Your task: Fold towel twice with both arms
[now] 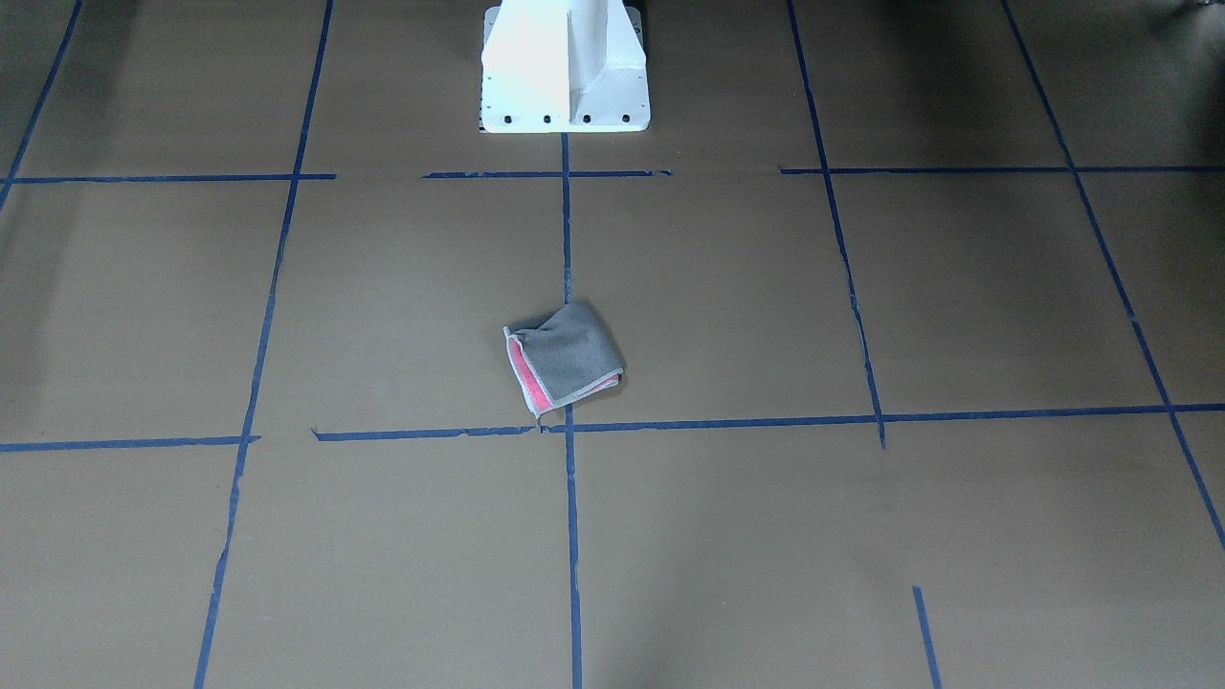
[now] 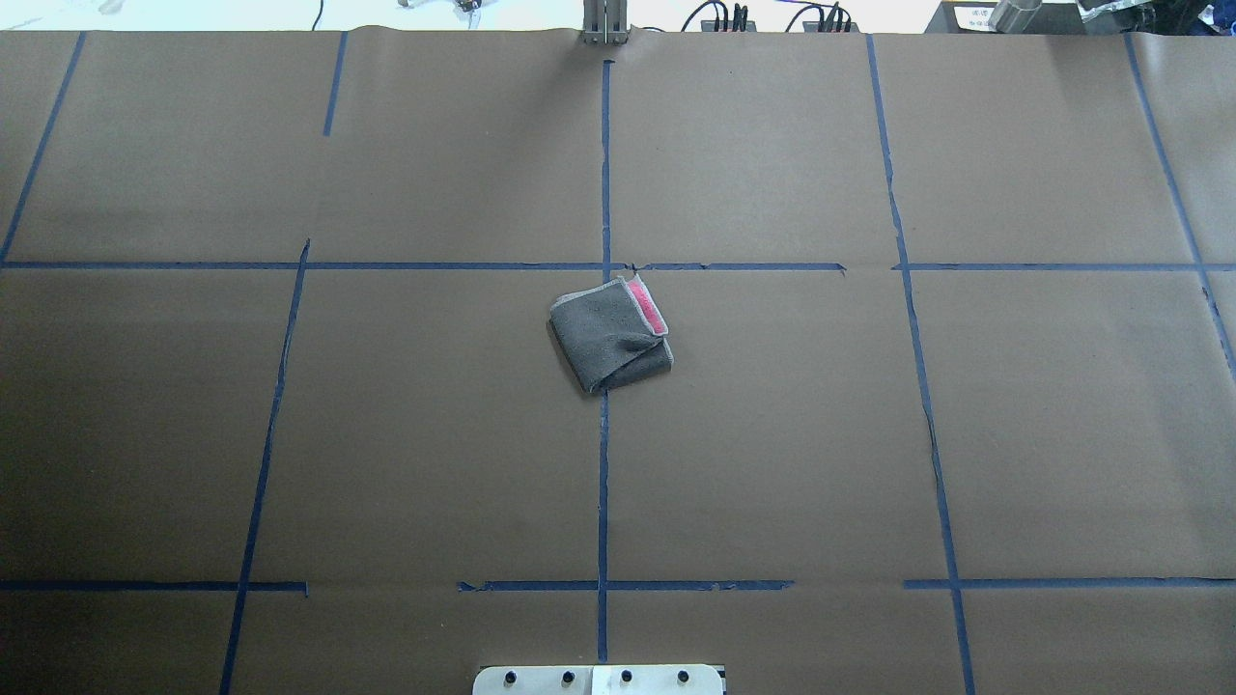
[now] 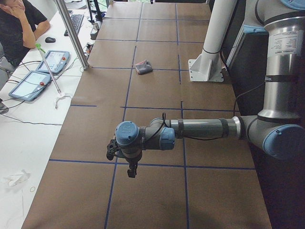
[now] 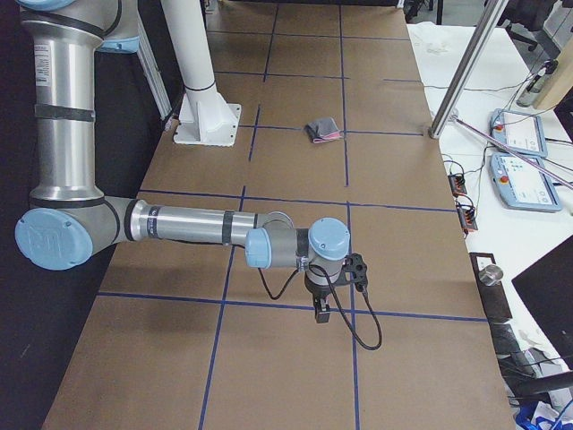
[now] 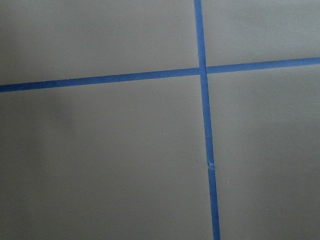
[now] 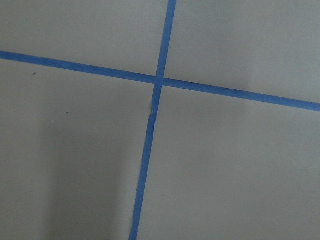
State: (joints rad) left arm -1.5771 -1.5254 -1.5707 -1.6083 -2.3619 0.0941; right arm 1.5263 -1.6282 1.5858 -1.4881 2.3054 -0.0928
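Observation:
The towel (image 1: 565, 359) lies folded into a small thick square near the table's middle, grey face up with a pink-red strip along one edge. It also shows in the overhead view (image 2: 608, 333) and, small, in both side views (image 3: 144, 67) (image 4: 322, 130). No arm touches it. My left gripper (image 3: 132, 169) hangs pointing down over the table's left end, far from the towel. My right gripper (image 4: 320, 312) hangs pointing down over the right end. Both show only in the side views, so I cannot tell if they are open or shut. The wrist views show only brown paper and blue tape.
The white pedestal (image 1: 565, 67) stands at the robot's side of the table. Blue tape lines (image 2: 603, 463) form a grid on the brown paper. Beyond the far edge are a metal post (image 3: 71, 33), tablets (image 3: 52, 59) and a seated person (image 3: 19, 24).

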